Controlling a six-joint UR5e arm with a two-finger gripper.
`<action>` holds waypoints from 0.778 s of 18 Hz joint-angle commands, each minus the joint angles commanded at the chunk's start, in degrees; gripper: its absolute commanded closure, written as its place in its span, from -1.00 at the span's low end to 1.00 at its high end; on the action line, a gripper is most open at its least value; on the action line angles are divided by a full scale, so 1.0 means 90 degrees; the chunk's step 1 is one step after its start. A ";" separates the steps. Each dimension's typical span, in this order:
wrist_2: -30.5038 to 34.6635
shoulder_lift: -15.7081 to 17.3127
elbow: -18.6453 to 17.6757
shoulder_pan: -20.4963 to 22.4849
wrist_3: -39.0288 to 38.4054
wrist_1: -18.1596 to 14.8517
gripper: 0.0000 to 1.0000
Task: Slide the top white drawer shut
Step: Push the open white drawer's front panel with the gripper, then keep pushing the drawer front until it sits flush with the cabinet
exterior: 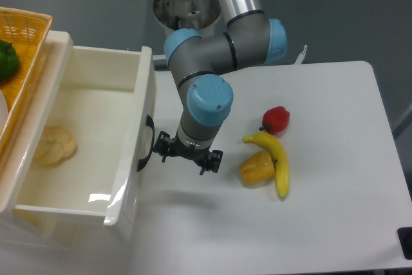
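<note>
Gripper hangs low over the white table, its two black fingers spread apart and holding nothing, the left fingertip right at the black curved handle of the top white drawer; whether it touches cannot be told. Above it the arm bends down from its base, the blue-capped wrist pointing at the tabletop. To the right, a banana, a yellow pepper and a red pepper lie clustered, apart from the gripper. The drawer stands at the table's left, pulled well out, glossy white, deep, with a bread roll inside. A woven yellow basket sits above it.
</note>
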 joint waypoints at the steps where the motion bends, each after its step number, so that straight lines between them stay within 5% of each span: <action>1: -0.0010 0.0000 0.0000 -0.0039 0.0000 0.0010 -1.00; 14: -0.0176 0.0088 0.0000 -0.0332 -0.0117 0.0000 -1.00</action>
